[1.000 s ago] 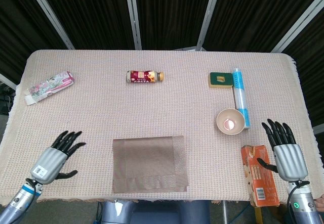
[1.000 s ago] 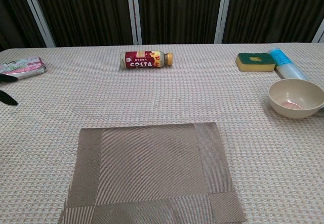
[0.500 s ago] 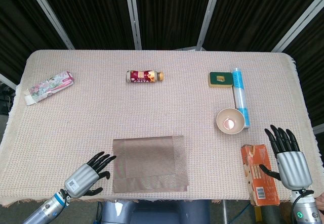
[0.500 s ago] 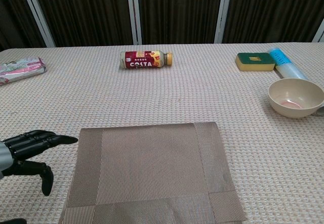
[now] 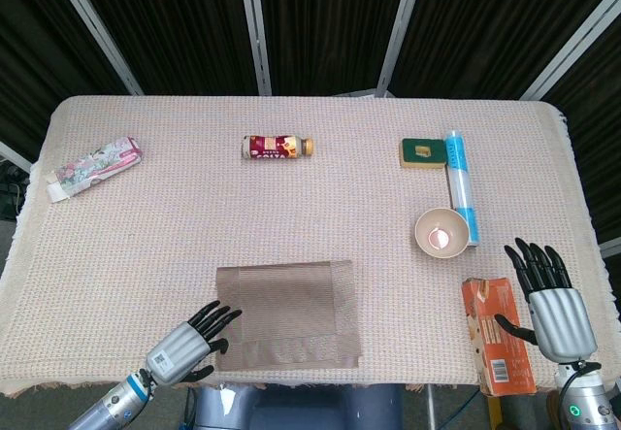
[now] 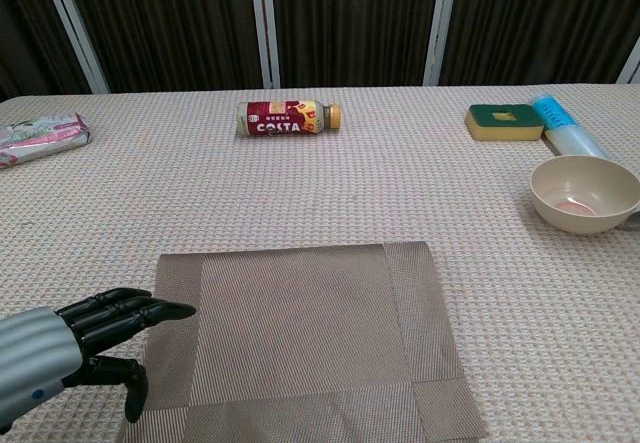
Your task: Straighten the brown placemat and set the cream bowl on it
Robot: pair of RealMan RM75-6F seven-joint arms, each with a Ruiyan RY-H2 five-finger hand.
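Left hand [image 6: 75,338], fingers apart and empty, at placemat [image 6: 300,338] lower-left edge; long axis runs left-right in frame.

We can read only 1 word: "COSTA", in white letters on the red label of the bottle [image 6: 287,118] lying at upper centre of the chest view. Print on the orange box [image 5: 496,347], lower right of the head view, is too small for us.
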